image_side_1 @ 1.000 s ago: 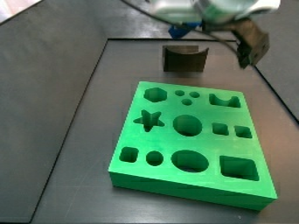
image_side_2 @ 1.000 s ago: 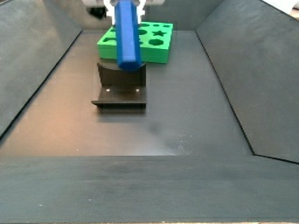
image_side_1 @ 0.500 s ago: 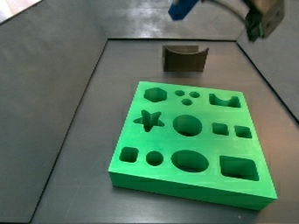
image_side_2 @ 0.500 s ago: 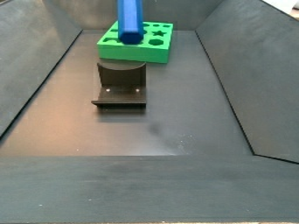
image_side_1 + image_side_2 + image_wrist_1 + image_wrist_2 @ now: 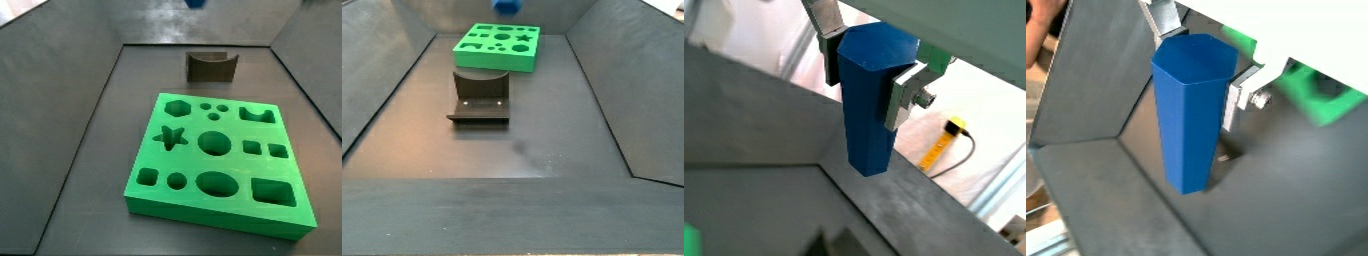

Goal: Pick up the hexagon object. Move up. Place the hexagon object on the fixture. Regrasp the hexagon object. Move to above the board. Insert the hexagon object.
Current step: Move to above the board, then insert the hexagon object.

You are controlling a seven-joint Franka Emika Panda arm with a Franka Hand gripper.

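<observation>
The bright-blue, plain plastic hexagon object [image 5: 875, 95], a long six-sided prism with flat faces and a hexagonal end [image 5: 1193, 62], hangs pinched between the silver plate fingers [image 5: 905, 92] of the gripper [image 5: 1197, 62]. In both side views only its blue tip [image 5: 508, 5] shows at the upper edge, high above the bright-green board [image 5: 221, 161] and the dark notched fixture [image 5: 210, 66].

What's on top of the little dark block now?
Nothing. The fixture is bare in both side views; its curved notch is empty. The gripper holds the blue hexagon object high above, only its tip showing. The notch's very bottom is hidden.
</observation>
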